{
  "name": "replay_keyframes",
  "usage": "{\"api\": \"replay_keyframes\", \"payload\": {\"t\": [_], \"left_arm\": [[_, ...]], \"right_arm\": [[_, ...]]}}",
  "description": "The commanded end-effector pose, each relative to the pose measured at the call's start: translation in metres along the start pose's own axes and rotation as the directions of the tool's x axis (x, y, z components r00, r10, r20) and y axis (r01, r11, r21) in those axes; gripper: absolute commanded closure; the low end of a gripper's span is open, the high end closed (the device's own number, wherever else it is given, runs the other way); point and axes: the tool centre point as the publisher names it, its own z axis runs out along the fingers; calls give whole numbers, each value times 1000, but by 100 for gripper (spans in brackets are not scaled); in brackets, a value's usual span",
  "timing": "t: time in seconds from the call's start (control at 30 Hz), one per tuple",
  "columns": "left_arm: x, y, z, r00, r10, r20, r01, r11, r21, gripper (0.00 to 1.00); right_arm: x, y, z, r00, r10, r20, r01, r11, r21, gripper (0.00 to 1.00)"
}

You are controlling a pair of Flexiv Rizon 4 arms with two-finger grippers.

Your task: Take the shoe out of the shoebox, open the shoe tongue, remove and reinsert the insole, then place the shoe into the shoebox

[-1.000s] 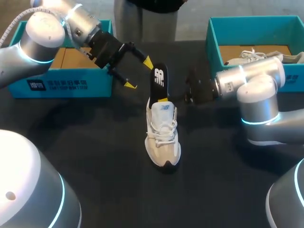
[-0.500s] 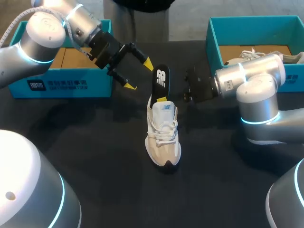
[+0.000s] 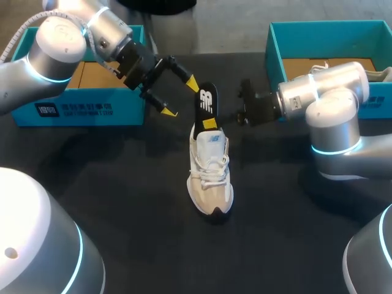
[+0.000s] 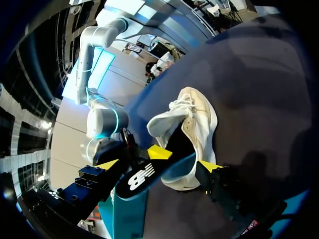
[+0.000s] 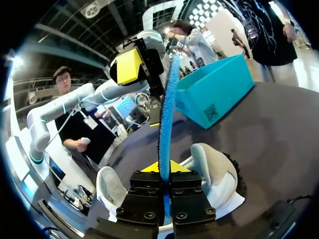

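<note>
Teal shoebox (image 3: 274,55) at right, pale shoe (image 3: 381,74) inside. Gripping upright insole (image 3: 207,101) in right jaws; left jaws spread open.

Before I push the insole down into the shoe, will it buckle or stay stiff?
The insole stands nearly straight beyond the right fingers, so it is probably springy, not limp. Seen edge-on it is thin, so it could buckle under an end push. The shoe lies unheld and may slide.
</note>
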Motion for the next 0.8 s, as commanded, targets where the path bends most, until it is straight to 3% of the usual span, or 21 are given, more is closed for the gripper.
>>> {"api": "replay_keyframes", "payload": {"t": [0.03, 0.43, 0.57, 0.63, 0.8], "left_arm": [[1, 1, 1, 1000, 2, 1, -2, 1000, 0, 0], [0, 0, 2, 1000, 7, 4, -7, 1000, 4, 0], [0, 0, 3, 1000, 5, 3, -5, 1000, 8, 0], [1, 0, 4, 1000, 5, 1, -5, 1000, 12, 0], [3, 0, 6, 1000, 4, -5, -4, 1000, 23, 0]], "right_arm": [[-6, -1, 7, 999, 10, -31, -9, 1000, 27, 100], [-2, -19, 15, 993, 73, -88, -62, 991, 119, 100], [0, -22, 16, 993, 82, -85, -72, 991, 117, 100], [1, -21, 13, 994, 81, -73, -72, 991, 109, 81], [5, -12, 7, 998, 58, -40, -54, 994, 90, 70]]}}
